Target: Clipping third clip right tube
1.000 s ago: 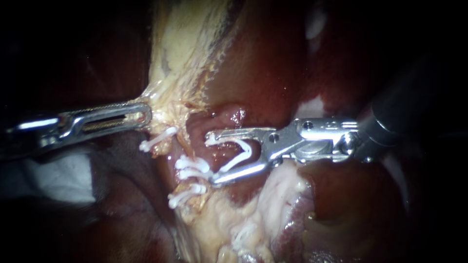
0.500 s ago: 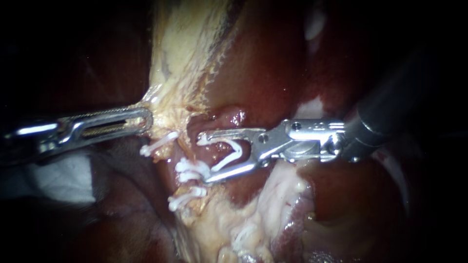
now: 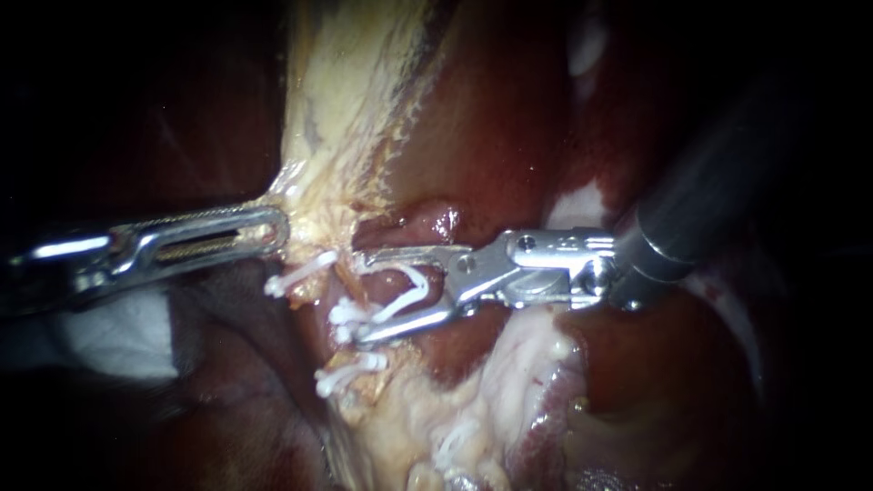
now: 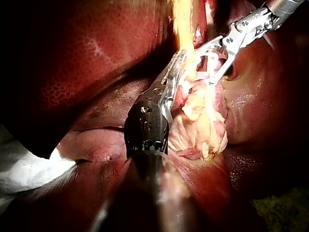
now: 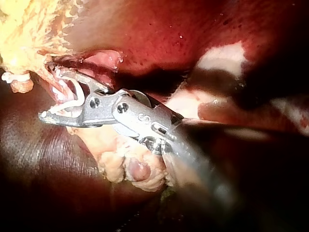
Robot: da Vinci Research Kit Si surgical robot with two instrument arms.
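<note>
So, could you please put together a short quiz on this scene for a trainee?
1. True or false: the right tool carries nothing.
2. What does the left tool grip? A. pale yellowish tissue B. a tube C. nothing
3. Fill in: the white clip between the right tool's jaws is ____ (open or closed).
Key: 1 false, it holds the white clip; 2 A; 3 open.
</note>
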